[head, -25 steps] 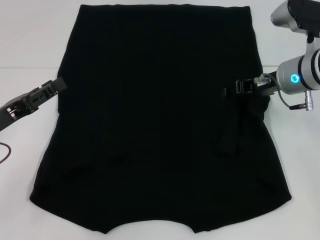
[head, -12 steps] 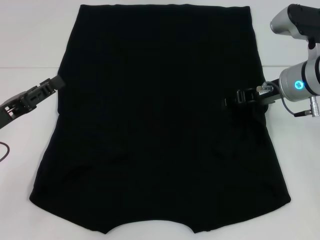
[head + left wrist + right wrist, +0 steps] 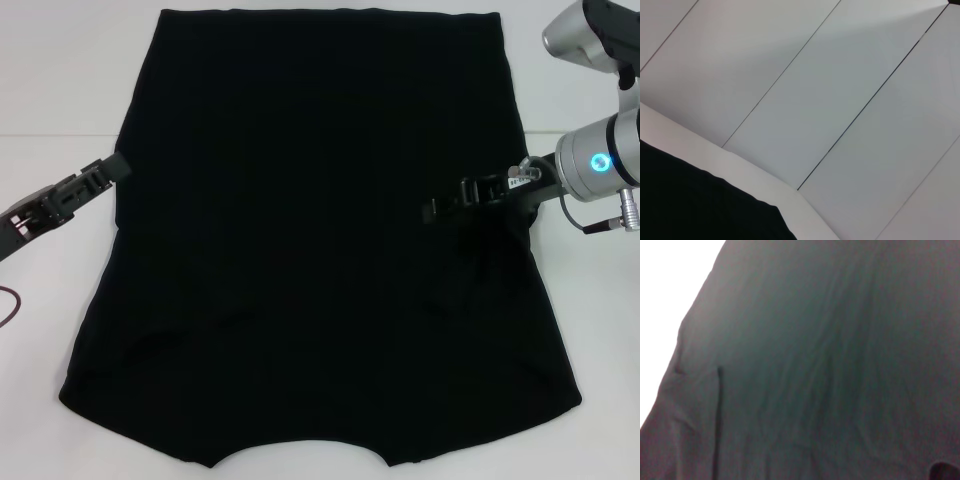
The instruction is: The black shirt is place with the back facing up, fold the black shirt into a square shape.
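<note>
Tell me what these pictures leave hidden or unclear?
- Head view: right gripper is black against black cloth; its grip cannot be told.
- Head view: left gripper sits at the shirt's edge; contact is unclear.
- Wrist views: neither shows any fingers.

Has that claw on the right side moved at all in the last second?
Yes. The right gripper has slid further inward over the black shirt, toward its middle and away from the shirt's right edge. The left gripper barely shifted.
</note>
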Robot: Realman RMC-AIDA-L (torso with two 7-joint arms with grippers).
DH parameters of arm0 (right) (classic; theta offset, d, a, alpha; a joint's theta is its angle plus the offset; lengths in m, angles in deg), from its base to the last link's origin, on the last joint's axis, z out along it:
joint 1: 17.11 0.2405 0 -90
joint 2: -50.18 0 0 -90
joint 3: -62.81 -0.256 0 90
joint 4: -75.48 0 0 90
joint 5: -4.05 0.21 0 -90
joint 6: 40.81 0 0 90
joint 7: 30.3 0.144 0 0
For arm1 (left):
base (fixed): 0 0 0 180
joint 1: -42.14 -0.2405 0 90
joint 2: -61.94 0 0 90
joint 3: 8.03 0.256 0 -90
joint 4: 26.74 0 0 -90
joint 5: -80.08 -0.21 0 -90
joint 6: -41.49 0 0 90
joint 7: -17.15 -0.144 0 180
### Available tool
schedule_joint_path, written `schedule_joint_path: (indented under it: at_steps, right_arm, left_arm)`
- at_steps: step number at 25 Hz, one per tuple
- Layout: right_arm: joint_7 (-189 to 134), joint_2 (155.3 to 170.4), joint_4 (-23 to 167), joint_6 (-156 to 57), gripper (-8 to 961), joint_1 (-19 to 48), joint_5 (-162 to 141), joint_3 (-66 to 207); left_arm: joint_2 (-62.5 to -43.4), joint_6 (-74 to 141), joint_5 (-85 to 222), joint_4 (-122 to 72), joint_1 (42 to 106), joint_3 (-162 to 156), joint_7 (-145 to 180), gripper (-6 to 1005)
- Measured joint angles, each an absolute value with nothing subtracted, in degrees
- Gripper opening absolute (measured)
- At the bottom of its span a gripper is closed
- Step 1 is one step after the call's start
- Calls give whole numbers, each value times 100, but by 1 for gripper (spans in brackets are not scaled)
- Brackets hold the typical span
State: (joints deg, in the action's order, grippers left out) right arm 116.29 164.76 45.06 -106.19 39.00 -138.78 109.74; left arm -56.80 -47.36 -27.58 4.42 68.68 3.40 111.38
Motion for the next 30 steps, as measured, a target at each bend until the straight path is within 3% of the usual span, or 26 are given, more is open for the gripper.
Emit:
schedule_joint_path:
  at_steps: [6,13,17,25,30]
  right_arm:
    - [11631,16415,4330,-10942,507,3803,-13834,10967]
    - [11943,16040,3589,-12021,507,3430,-14237,10967]
    - [11945,15959,3380,-12194,506,3133,-14281,10965]
    - [11626,16133,3519,-11841,506,2886,-14330,11006]
    - [11502,16373,3626,-11247,507,2831,-14271,10975]
  left_arm:
    - [-5680,-4783,-2758,437,6868,329,11139,538]
    - [-5664,-4813,-2759,440,6831,281,11211,536]
    - [-5662,-4820,-2759,428,6836,278,11216,534]
    - [-5657,-4821,-2759,412,6898,292,11275,532]
    - [-5654,-4820,-2759,394,6903,290,11284,530]
